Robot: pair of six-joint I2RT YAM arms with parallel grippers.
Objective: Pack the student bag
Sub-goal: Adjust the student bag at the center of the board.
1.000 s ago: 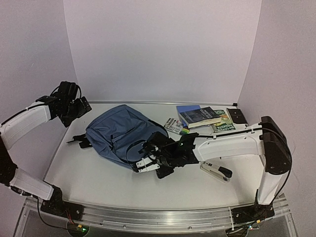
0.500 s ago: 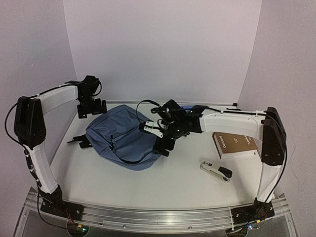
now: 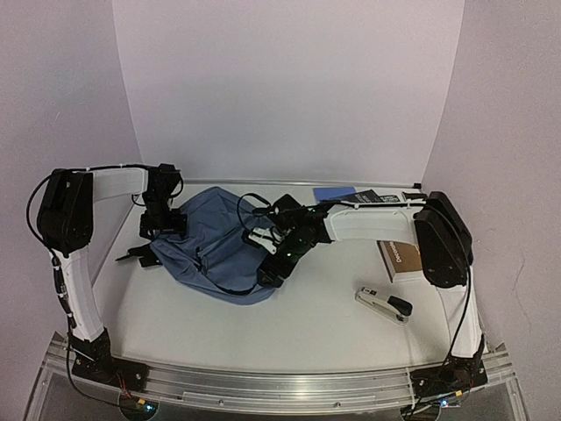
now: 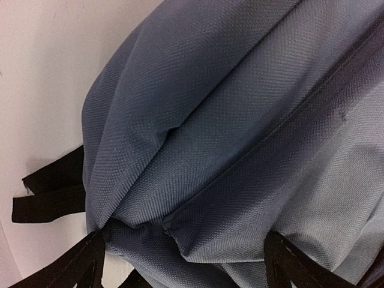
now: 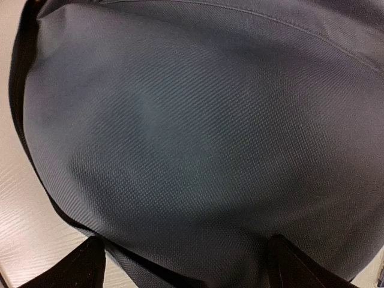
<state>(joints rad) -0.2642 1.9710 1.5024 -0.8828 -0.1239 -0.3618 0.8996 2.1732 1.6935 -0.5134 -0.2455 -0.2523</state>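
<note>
The student bag point(image 3: 210, 241), a slate-blue fabric backpack, lies left of the table's middle with black straps point(image 3: 138, 254) trailing off its left end. My left gripper point(image 3: 166, 230) is down on the bag's far left end. In the left wrist view its jaws point(image 4: 189, 264) stand wide apart over folded fabric of the bag point(image 4: 228, 120). My right gripper point(image 3: 273, 259) sits against the bag's right side. Its jaws point(image 5: 189, 264) are spread wide too, and the bulging bag fabric point(image 5: 198, 132) fills the space between them. Neither pair pinches the cloth.
A black and silver stapler point(image 3: 384, 304) lies at the near right. A brown book point(image 3: 399, 257) lies beside the right arm's upright. At the back right are a blue book point(image 3: 333, 192) and a dark book point(image 3: 377, 196).
The left arm has swung in from the raised far left down onto the bag's left end. The right gripper has turned at the bag's right side. The bag lies almost as before.
</note>
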